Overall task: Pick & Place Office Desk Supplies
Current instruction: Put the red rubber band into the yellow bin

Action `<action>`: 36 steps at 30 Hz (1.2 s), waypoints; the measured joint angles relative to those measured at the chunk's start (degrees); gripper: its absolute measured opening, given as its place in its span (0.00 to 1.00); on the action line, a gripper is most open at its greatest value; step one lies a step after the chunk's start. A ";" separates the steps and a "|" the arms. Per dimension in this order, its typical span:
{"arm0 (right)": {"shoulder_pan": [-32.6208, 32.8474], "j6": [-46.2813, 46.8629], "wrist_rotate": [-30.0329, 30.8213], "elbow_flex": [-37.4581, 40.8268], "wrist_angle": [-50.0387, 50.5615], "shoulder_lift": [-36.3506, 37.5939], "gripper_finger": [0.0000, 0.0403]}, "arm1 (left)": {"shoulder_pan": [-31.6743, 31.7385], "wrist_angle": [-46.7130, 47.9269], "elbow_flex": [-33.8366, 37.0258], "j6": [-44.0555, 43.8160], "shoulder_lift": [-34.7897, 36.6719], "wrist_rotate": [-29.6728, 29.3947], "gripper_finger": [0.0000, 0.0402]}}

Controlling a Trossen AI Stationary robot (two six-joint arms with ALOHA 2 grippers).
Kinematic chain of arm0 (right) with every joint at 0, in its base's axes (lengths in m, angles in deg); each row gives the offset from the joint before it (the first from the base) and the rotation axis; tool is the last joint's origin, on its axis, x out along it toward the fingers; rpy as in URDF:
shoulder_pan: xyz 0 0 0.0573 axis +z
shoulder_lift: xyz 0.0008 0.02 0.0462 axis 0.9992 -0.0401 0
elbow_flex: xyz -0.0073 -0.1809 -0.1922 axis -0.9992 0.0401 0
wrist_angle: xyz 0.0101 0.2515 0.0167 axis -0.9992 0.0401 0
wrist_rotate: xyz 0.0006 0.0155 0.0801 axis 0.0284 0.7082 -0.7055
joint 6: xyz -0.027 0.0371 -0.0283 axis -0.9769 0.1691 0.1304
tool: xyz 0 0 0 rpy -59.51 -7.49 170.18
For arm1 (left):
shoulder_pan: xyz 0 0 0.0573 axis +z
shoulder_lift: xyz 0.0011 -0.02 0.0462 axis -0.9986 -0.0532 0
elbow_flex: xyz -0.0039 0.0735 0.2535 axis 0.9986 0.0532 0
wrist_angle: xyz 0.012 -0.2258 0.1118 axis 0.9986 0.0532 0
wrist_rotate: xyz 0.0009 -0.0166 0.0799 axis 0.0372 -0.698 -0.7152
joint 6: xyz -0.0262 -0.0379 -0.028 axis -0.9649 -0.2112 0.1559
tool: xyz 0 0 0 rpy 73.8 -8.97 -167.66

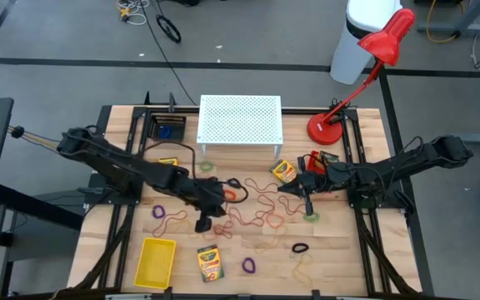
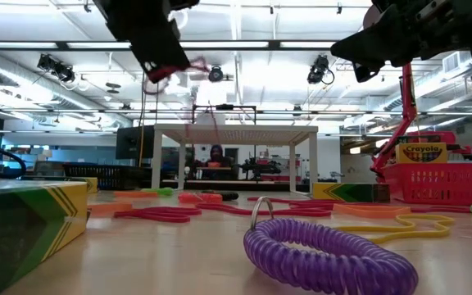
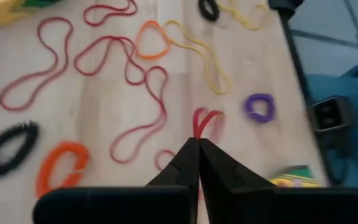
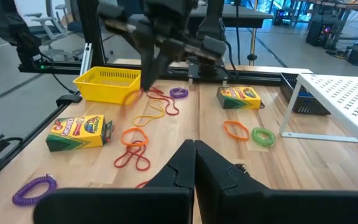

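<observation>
left gripper [image 3: 197,144] | jaws clenched on red band [image 3: 205,121], lifted off surface [image 1: 340,250] for carrying | yellow bin [image 1: 156,262] at its 7 o'clock, likely drop spot | right gripper [image 1: 307,202] jaws clenched empty, waiting at 3 o'clock

The table [image 1: 340,250] is pale wood. A yellow basket [image 1: 155,261] sits on it, with yellow-and-green crayon boxes [image 1: 210,262], red rubber bands [image 3: 129,68], and loops in purple [image 3: 260,107], orange [image 3: 61,167], black [image 3: 8,146] and green [image 4: 263,136]. The stand [image 1: 240,119] is white, dotted with holes; the lamp [image 1: 365,71] red.
</observation>
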State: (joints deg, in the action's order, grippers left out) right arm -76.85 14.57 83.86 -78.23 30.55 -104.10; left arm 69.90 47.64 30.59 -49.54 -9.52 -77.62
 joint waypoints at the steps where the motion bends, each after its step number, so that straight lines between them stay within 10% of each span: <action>1: 0.00 0.00 -0.01 0.00 0.00 0.00 0.01 | -0.38 0.63 0.00 -1.26 0.73 0.37 0.02; 15: 0.00 0.00 -0.02 0.00 -0.15 0.00 0.01 | -12.29 14.39 -0.66 -26.05 7.88 -5.60 0.02; 25: 0.00 0.00 0.00 0.00 -1.44 0.00 0.01 | -23.58 34.00 -13.65 -46.72 6.53 -10.60 0.01; 36: 0.00 0.01 -0.02 0.00 -1.51 0.00 0.01 | -30.83 42.40 -15.39 -67.03 5.59 -3.70 0.01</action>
State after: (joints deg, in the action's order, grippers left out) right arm -76.85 14.59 83.84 -78.23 29.05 -104.10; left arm 39.06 90.04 15.21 -116.57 -3.93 -81.32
